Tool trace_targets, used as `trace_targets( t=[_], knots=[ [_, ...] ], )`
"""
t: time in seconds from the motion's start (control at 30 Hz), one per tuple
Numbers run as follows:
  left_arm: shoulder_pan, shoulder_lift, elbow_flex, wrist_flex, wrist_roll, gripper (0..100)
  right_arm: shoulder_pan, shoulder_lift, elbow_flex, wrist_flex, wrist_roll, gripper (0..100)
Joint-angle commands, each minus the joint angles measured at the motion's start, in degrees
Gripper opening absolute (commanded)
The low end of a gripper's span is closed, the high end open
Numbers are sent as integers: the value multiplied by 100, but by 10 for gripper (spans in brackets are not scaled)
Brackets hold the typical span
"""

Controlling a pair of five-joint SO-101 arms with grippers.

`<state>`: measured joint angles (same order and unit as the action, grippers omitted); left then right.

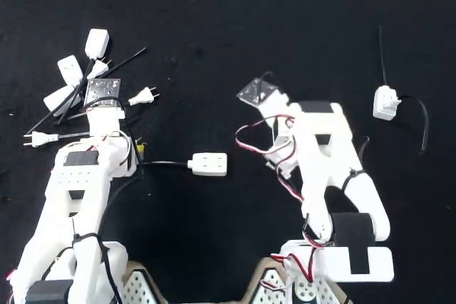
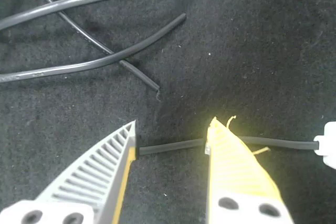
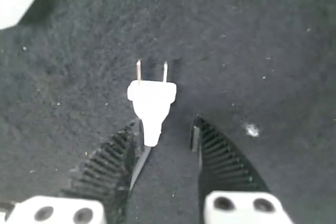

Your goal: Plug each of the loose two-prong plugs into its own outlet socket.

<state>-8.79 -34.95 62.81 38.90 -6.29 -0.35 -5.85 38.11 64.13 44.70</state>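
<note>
1. Left wrist view: the left gripper [image 2: 170,129] has its jaws apart, astride a thin black cord [image 2: 168,146] that crosses the gap between the fingertips. The cord's white outlet socket [image 2: 328,150] sits well beyond the yellow finger. The cord looks limp, so holding the socket's hard body would likely steady it better.
2. Right wrist view: the right gripper [image 3: 164,124] also has its jaws apart. A white two-prong plug [image 3: 151,100] lies in the gap, nearer one finger, with its prongs [image 3: 138,71] pointing away from the jaws. I judge it light, smooth and rigid. It is best pinched on the body's flat sides, clear of the thin prongs.
3. High view: the outlet socket [image 1: 210,164] lies on the black mat [image 1: 214,33] between the arms. It is probably light enough to slide when pushed.
</note>
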Motion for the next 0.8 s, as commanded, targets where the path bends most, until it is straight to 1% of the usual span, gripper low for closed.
trace_targets(
  t=[0.0, 0.1, 0.27, 0.37, 0.57, 0.7, 0.77],
  knots=[
    [-48, -167, -31, -53, 26, 220, 114, 40, -646, 387, -299, 148],
    [-48, -167, -31, -53, 26, 220, 70, 154, -453, 70, -413, 192],
    [-57, -167, -31, -44, 26, 220, -26, 453, 92, -580, -422, 180],
    [-57, -167, -40, -44, 26, 220, -123, 391, 259, -519, -448, 181],
    [-57, -167, -48, -44, 18, 220, -624, 101, 769, -633, -448, 181],
    [-57, -167, -31, -44, 18, 220, -659, 57, 927, -791, -448, 179],
    [-57, -167, -31, -44, 18, 220, -598, -13, 927, -765, -448, 136]
  ],
)
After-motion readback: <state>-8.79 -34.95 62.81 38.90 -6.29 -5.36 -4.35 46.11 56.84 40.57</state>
